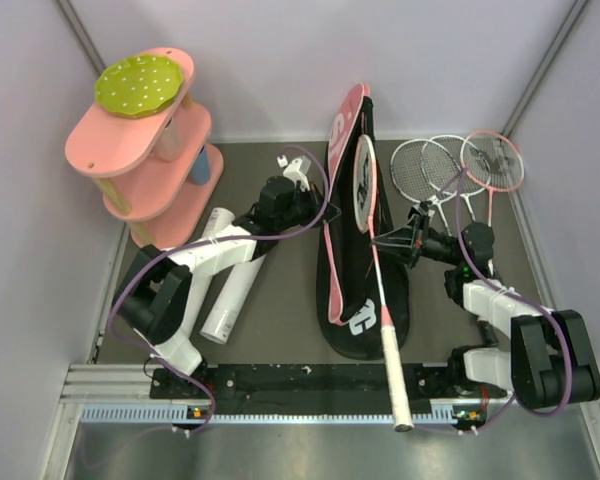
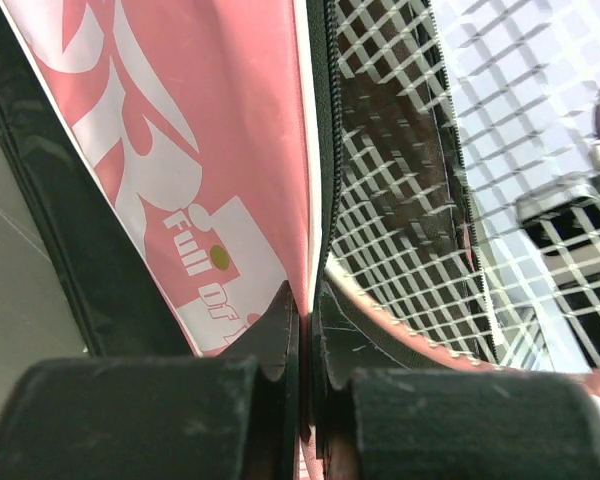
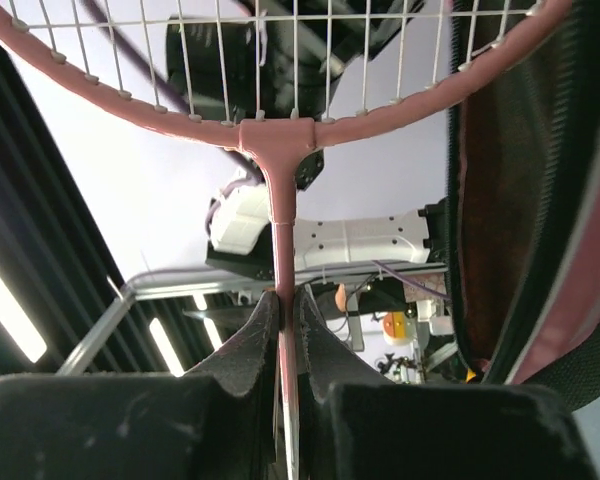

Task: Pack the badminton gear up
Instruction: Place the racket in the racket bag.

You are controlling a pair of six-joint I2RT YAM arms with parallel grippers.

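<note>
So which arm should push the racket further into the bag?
Right. The right fingers are shut on the racket shaft, its head at the bag opening. The left fingers are pinching the bag's edge, holding it open, so they are better left there.

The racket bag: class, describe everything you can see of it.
The racket bag is long, racket-shaped and looks like fabric. Its raised flap is pink with white lettering, its near end is black with white lettering, and a zip runs along the edge. It lies lengthwise mid-table, with its wide end near, and is open along its length. The left gripper, shut, pinches the pink flap's edge. A pink racket, gripped at its shaft by the shut right gripper, has its head at the opening.
</note>
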